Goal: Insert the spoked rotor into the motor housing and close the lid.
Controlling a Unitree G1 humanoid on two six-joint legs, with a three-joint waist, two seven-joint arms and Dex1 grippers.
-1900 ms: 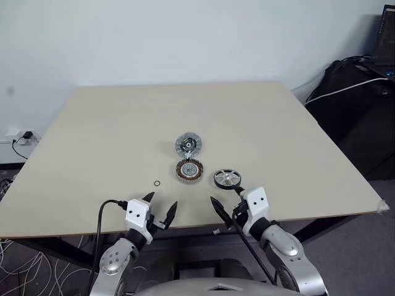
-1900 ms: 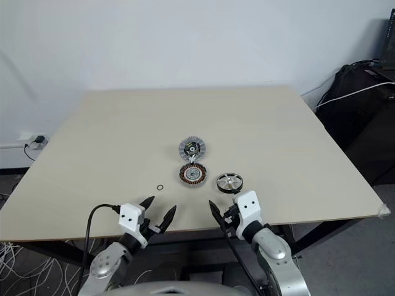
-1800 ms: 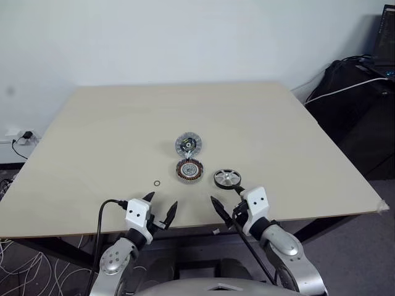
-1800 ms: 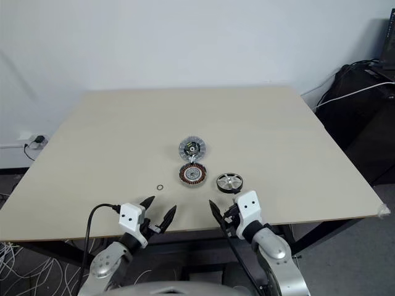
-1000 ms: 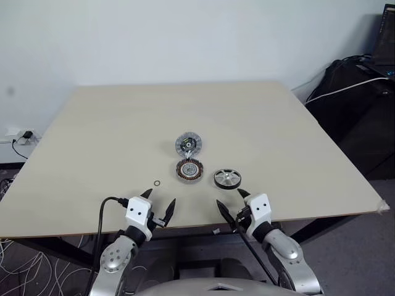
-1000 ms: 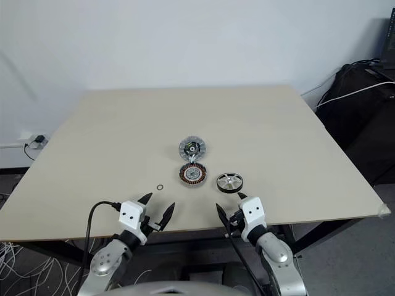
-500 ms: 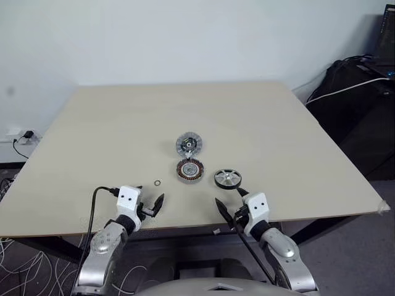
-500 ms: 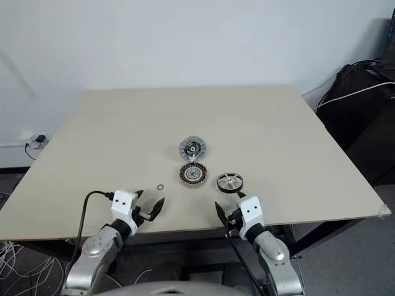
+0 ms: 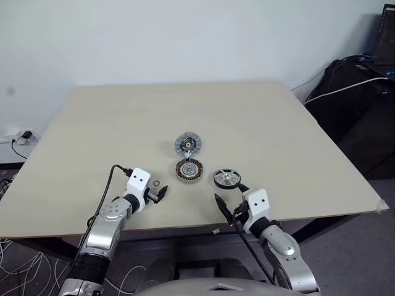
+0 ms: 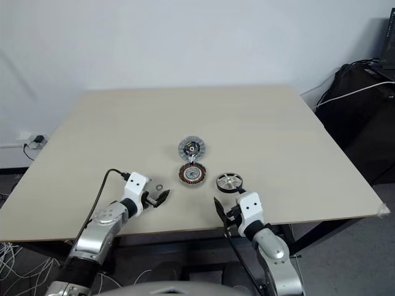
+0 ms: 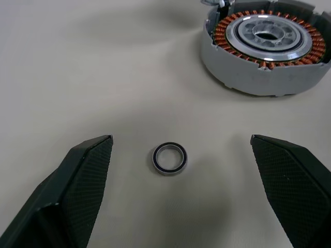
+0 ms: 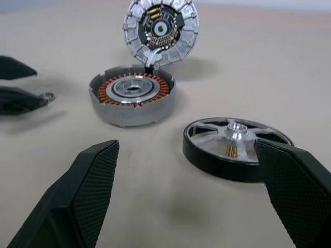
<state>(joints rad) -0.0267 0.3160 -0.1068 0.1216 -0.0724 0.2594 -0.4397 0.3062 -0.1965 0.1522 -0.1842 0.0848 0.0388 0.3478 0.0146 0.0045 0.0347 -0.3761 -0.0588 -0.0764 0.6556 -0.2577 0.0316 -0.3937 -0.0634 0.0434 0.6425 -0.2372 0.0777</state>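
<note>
Both grippers' jaws apart over the pale surface (image 9: 259, 117).
Left wrist view reveals small metal ring (image 11: 170, 158) between left gripper (image 11: 181, 194) tips; right gripper (image 12: 191, 194) faces spoked rotor (image 12: 237, 147), copper-wound motor housing (image 12: 132, 97).

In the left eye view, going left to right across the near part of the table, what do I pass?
left gripper → small ring → motor housing → spoked rotor → right gripper.

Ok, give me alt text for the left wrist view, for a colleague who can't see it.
A small metal ring lies flat on the beige table, centred between the two open black fingers of the left tool. Beyond it sits the motor housing, copper windings around a silvery centre, open on top.
</note>
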